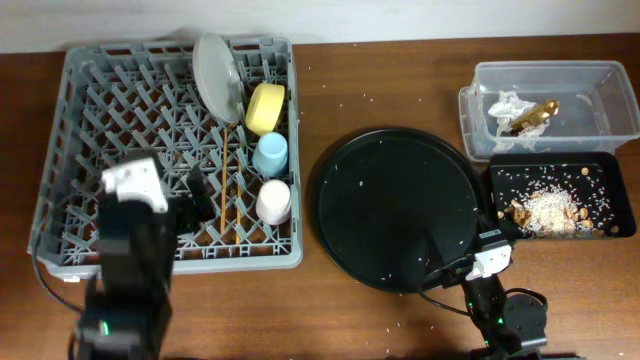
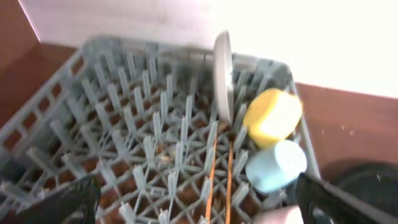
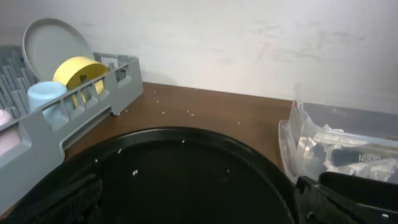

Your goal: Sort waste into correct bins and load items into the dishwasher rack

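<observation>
rack (image 1: 120, 90) holds plate (image 1: 215, 70), bowl (image 1: 265, 107), blue cup (image 1: 270, 153), pink cup (image 1: 273, 200), chopsticks (image 1: 228, 180); napkins (image 1: 505, 105), wrapper (image 1: 535, 115) in tub (image 1: 600, 75); scraps (image 1: 548, 208) in black tray (image 1: 500, 195); stray grains (image 1: 362, 181) remain; left hand (image 2: 199, 202), right hand (image 3: 205, 199) wide, empty.

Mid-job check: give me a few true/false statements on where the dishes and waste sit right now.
1. The plate stands on edge in the dishwasher rack. True.
2. The yellow bowl sits on the round tray. False: it is in the rack, next to the plate.
3. The gold-brown wrapper lies in the clear tub. True.
4. The shallow black tray holds nothing. False: food scraps lie in that tray.
5. The chopsticks lie on the table. False: they are in the rack.
</observation>
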Robot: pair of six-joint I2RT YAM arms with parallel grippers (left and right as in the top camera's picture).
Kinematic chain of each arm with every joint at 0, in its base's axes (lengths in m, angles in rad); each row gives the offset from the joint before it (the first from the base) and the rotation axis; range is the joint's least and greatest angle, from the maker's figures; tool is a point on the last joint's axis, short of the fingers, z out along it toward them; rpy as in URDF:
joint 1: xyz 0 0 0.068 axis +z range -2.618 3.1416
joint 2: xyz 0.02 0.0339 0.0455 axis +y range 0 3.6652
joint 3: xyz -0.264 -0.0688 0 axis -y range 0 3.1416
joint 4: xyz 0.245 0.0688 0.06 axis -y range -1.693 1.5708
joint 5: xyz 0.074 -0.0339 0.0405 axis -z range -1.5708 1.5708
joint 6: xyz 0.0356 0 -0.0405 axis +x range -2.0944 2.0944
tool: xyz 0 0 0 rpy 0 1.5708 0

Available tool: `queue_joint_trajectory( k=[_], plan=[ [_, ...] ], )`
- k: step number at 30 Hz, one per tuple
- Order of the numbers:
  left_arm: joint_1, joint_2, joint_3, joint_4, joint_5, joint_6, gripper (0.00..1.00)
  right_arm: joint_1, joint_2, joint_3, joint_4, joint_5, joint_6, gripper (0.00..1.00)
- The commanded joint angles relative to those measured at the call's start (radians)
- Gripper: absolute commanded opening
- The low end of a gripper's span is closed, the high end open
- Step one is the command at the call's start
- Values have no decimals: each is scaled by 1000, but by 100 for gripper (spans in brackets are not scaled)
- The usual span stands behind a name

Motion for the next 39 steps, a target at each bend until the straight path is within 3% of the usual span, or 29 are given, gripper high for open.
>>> queue_joint_trajectory(
  k=[1,5,9,14,39],
  plan=[
    [36,-319,-360,239,75,55,99,-3,-5,-5,-6,8,2,98],
    [35,-650,-660,376,92,90,99,-3,-5,-5,-6,8,2,98],
    [35,-778,-830,540,137,217,99,-3,-5,-5,-6,8,2,98],
    [35,-792,-835,397,161,265,99,-3,-5,-5,-6,8,2,98],
    [35,-792,-835,400,159,265,99,-3,-5,-5,-6,8,2,98]
  ],
)
